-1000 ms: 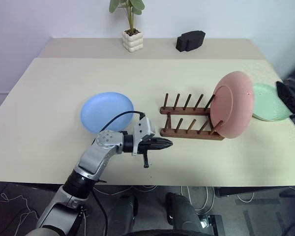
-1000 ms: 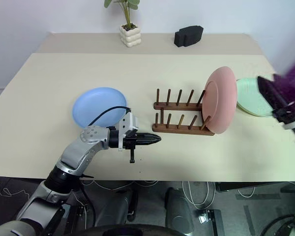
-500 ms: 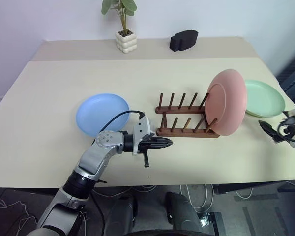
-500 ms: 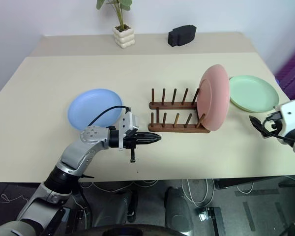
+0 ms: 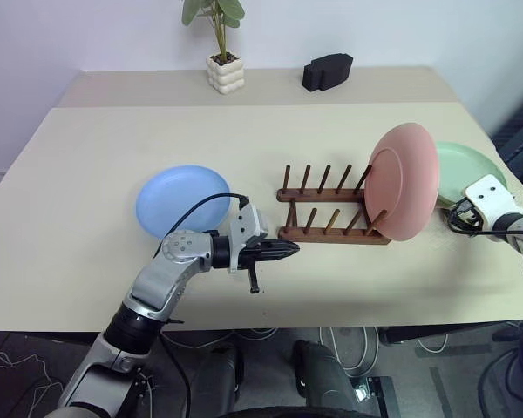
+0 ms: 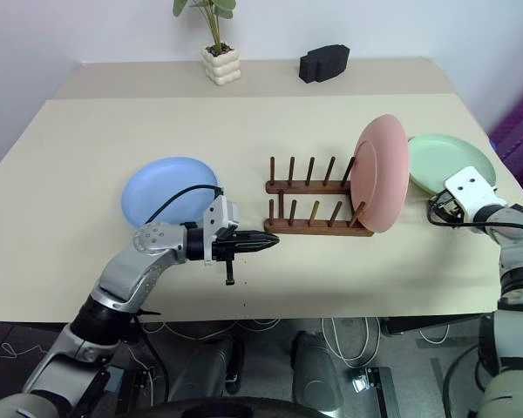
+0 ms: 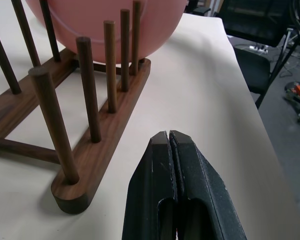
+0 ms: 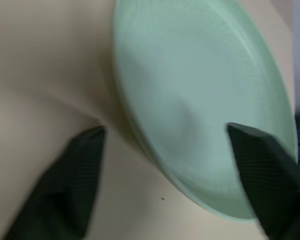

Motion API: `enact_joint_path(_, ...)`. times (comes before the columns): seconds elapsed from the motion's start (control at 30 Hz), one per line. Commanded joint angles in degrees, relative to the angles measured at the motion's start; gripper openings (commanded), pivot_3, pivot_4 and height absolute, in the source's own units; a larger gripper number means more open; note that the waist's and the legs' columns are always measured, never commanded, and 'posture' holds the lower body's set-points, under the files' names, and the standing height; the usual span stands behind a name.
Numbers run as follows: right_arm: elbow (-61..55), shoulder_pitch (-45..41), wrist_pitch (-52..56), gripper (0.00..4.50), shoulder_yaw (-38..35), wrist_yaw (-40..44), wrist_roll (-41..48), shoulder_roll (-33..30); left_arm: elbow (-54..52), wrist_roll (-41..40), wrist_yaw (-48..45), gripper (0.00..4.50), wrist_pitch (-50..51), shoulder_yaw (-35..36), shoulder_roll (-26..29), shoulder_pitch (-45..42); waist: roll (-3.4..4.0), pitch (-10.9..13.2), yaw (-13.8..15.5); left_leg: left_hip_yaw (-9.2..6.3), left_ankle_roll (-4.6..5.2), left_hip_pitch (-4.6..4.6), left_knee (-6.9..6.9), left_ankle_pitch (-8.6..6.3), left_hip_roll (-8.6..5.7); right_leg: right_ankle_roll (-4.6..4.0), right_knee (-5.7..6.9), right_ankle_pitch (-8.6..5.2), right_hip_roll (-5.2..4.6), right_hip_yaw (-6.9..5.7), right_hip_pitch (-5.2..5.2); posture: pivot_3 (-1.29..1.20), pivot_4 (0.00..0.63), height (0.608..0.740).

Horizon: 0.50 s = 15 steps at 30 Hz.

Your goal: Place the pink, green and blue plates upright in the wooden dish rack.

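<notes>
You have the pink plate (image 5: 404, 181) already standing upright in the wooden dish rack (image 5: 327, 212), at the rack's right end, held between the last pegs and leaning a little. The rack sits near the middle of the tabletop (image 5: 113, 139), a bit toward the right edge, and its other slots are free.

The green plate (image 5: 471, 171) lies flat on the tabletop close to the right edge, just behind and to the right of the pink plate. Your right gripper (image 8: 165, 165) is at the near rim of this plate. In the right wrist view its two fingers (image 8: 77, 175) stand apart, one on each side of the plate's rim, and they are not closed on it. Whether a finger touches the plate, you cannot tell.

The blue plate (image 5: 182, 199) lies flat on the left part of the tabletop, well apart from the rack.

Your left gripper (image 5: 279, 251) hangs over the front part of the tabletop, just beside the rack's near left corner, pointing to the right. Its fingers (image 7: 157, 180) are pressed together and hold nothing.

At the far edge of the tabletop you see a small potted plant (image 5: 222, 52) in a white pot and a black object (image 5: 327, 71).
</notes>
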Motion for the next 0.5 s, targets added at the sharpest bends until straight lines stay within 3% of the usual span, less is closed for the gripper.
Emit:
enact_joint_path(0.03, 2.79, -1.02, -1.37, 2.03, 0.68, -1.21, -1.43, 0.15, -3.12, -1.25, 0.66, 0.0, 0.41, 1.11, 0.34, 0.97, 0.0, 0.0, 0.01, 0.0, 0.0, 0.0, 0.0, 0.0, 0.0, 0.0, 0.0, 0.0, 0.0, 0.01, 0.0, 0.0, 0.15, 0.736)
enact_joint_path(0.17, 3.1, -0.34, -3.16, 0.05, 0.42, -1.62, -1.13, 0.24, -3.72, -1.52, 1.16, 0.0, 0.82, 1.27, 0.58, 1.44, 0.01, 0.0, 0.01, -0.02, 0.0, 0.0, 0.0, 0.0, -0.01, 0.0, 0.0, 0.0, 0.0, 0.01, 0.0, 0.0, 0.15, 0.736)
enact_joint_path(0.5, -8.23, 6.97, -9.58, 0.05, -3.34, -12.81, -1.0, -4.22, -4.45, -1.9, 2.44, 0.0, -0.39, 2.77, 0.58, 1.61, -0.08, 0.0, 0.01, 0.0, 0.0, 0.03, -0.01, 0.0, -0.03, 0.0, 0.01, 0.0, 0.0, 0.05, 0.01, 0.0, 0.15, 0.736)
